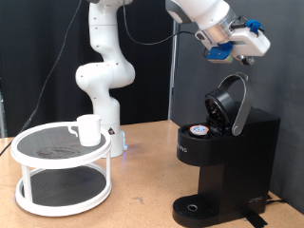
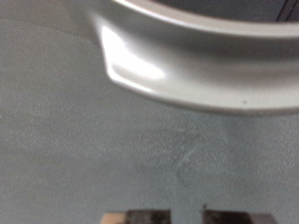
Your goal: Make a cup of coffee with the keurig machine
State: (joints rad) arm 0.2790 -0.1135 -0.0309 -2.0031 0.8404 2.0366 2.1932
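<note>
The black keurig machine (image 1: 223,161) stands at the exterior view's right with its rounded lid (image 1: 231,103) hinged up. A small pod (image 1: 198,132) with a printed top sits in the open chamber. My gripper (image 1: 243,55) hangs in the air above the raised lid, apart from it. In the wrist view the lid's silver-grey panel (image 2: 187,56) curves across blurred, and my gripper (image 2: 189,218) shows only its dark fingertips (image 2: 148,217), close together with nothing between them. The white cup (image 1: 88,129) stands upright on a rack at the exterior view's left, far from the gripper.
The round white two-tier rack (image 1: 57,190) with dark mesh shelves holds the cup on its upper shelf. The arm's white base (image 1: 104,76) rises behind it. A wooden tabletop (image 1: 142,195) lies between rack and machine, with a dark curtain behind.
</note>
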